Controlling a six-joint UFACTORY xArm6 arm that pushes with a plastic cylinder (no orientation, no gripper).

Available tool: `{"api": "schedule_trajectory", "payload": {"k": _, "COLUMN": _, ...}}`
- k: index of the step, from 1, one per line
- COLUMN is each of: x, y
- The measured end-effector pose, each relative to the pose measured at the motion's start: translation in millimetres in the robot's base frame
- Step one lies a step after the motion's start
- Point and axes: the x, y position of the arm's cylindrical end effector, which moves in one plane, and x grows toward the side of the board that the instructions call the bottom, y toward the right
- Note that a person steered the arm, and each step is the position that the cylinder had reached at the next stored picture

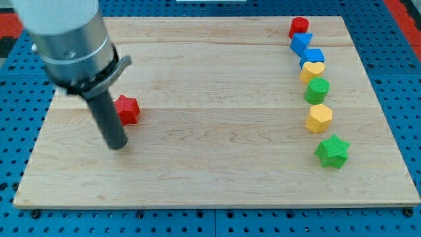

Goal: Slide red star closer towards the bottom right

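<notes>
1. My tip [118,145] rests on the wooden board [210,178] in the view's left part. It is a plain dark rod without any jaws, so it holds nothing.
2. The red star [126,109] lies just to the upper right of my tip. The rod's shaft covers the star's left edge, so I cannot tell if they touch.
3. Above the rod, the grey cylinder of the arm [69,39] fills the view's top left corner.
4. The other blocks make a column near the board's right edge, well apart from the red star.
5. From the top of this column downwards: a red block [299,27], a blue block [301,43], a second blue block [314,56], a yellow heart [312,71], a green block [317,89], a yellow hexagon-like block [319,118] and a green star [332,151].
6. The upper five blocks stand touching or almost touching; the lower two stand a little apart.
7. The board lies on a blue perforated table [401,85].
</notes>
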Motion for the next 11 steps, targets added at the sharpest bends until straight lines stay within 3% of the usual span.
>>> {"api": "schedule_trajectory", "payload": {"k": 1, "x": -66, "y": -22}}
{"api": "schedule_trajectory", "payload": {"k": 2, "x": -93, "y": -7}}
{"api": "schedule_trajectory", "payload": {"k": 3, "x": -88, "y": 59}}
{"api": "schedule_trajectory", "payload": {"k": 4, "x": -118, "y": 15}}
{"api": "schedule_trajectory", "payload": {"k": 6, "x": -86, "y": 194}}
{"api": "schedule_trajectory", "payload": {"k": 7, "x": -47, "y": 187}}
{"api": "schedule_trajectory", "payload": {"k": 8, "x": -65, "y": 154}}
{"api": "schedule_trajectory", "payload": {"k": 9, "x": -8, "y": 207}}
{"api": "schedule_trajectory", "payload": {"k": 11, "x": 27, "y": 252}}
